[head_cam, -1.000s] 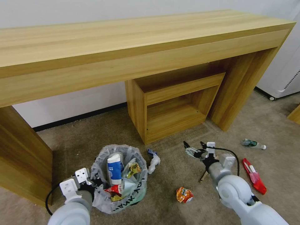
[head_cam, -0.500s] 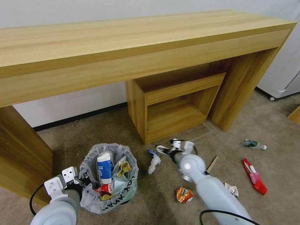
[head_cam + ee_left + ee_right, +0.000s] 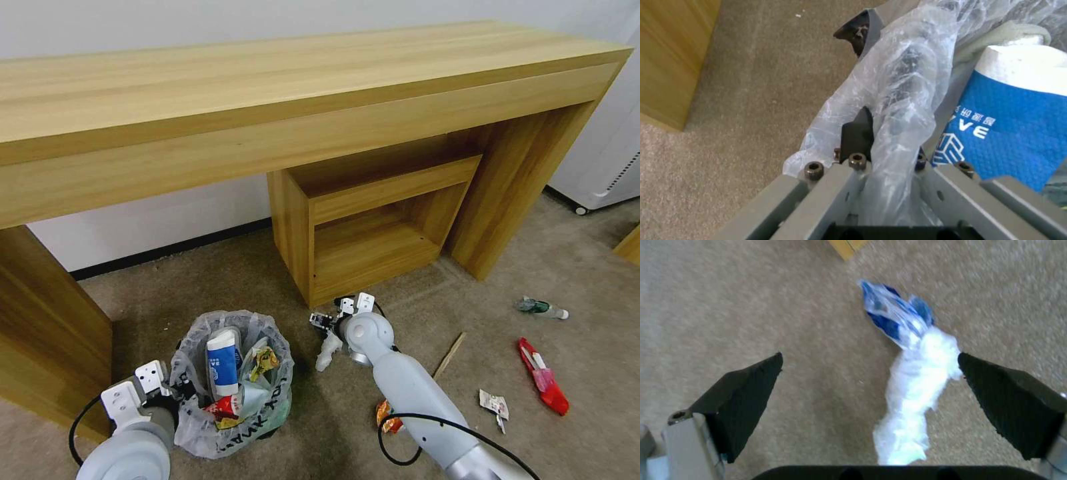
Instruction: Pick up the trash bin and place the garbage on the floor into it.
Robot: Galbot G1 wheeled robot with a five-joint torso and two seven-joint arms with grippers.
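While the long light wooden desk (image 3: 287, 87) stands against the wall, we take its small open shelf unit (image 3: 363, 220) as our landmark. On the beige-brown short-pile carpet (image 3: 220, 287), in front of this unit and toward our left, stands the small round black trash bin with a translucent white plastic liner (image 3: 230, 387); a blue-white carton (image 3: 223, 363), a crushed red cup (image 3: 223, 405) and a yellow wrapper (image 3: 265, 360) are inside it. Our left gripper (image 3: 882, 133) is clenched on the bin's rim, with the liner bunched between its fingers. Just in front of the unit, our right gripper (image 3: 869, 396) hangs with its jaws spread wide over a white crumpled tissue with a blue plastic end (image 3: 911, 380), which lies on the carpet between the fingers (image 3: 746, 383), not touching them. Farther in front of the unit lie a wooden stick (image 3: 449, 355), an orange wrapper (image 3: 383, 413) and a small white wrapper (image 3: 493, 403). To the right of the unit we see a red wrapper (image 3: 543, 383) and a green-labelled bottle (image 3: 540, 307).
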